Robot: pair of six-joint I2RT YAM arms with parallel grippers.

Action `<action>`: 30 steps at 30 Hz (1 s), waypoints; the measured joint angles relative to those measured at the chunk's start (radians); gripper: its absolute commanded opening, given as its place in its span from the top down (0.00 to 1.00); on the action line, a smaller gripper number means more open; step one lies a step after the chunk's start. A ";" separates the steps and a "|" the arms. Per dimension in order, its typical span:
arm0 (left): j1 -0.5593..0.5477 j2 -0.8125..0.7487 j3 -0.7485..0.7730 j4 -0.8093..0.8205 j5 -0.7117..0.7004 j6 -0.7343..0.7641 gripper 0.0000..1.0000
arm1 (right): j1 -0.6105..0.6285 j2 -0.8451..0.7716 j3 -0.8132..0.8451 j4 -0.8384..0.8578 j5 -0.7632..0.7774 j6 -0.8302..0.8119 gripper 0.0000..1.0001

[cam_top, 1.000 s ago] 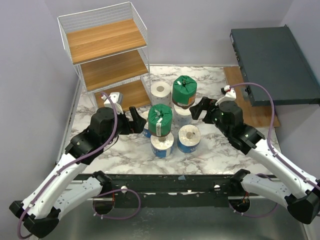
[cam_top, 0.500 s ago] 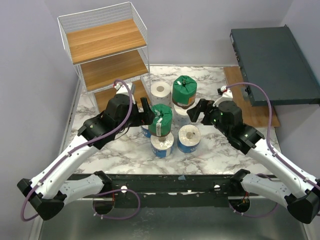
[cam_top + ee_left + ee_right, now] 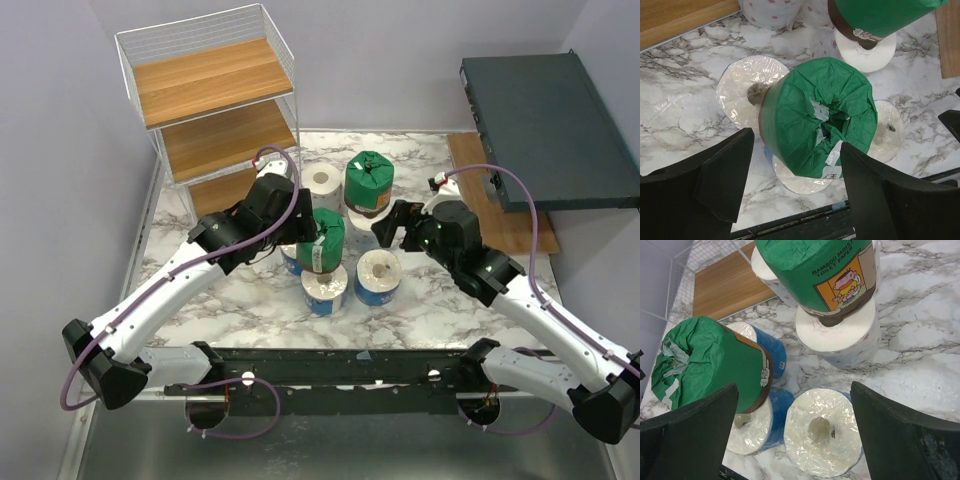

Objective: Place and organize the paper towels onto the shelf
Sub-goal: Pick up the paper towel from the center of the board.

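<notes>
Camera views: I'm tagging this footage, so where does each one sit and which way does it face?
Top external: above and behind the arms, looking down on the marble table, shelf and rolls; both arms show.
Left wrist: on the left arm, looking down onto the near green roll; the left gripper fingers flank it.
Right wrist: on the right arm, looking down across the rolls toward the shelf; the right gripper fingers show.
Shared: both wrist views show the near green roll.
</notes>
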 measured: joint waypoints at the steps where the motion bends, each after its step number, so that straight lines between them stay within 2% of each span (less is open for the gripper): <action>1: -0.003 0.011 0.004 -0.005 0.000 0.000 0.25 | 0.000 -0.002 0.000 0.000 0.000 -0.003 0.03; 8: -0.019 0.083 0.040 -0.020 -0.009 0.003 0.26 | 0.000 -0.009 -0.002 0.000 0.000 -0.013 0.03; 18: -0.021 0.131 0.044 -0.027 -0.037 0.011 0.37 | 0.000 -0.020 -0.009 0.000 0.000 -0.014 0.03; 24: -0.021 0.169 0.047 -0.031 -0.043 0.016 0.38 | 0.000 -0.025 -0.018 -0.001 0.000 -0.014 0.03; 30: -0.021 0.177 0.055 -0.033 -0.044 0.023 0.47 | 0.000 -0.027 -0.018 -0.001 0.000 -0.014 0.03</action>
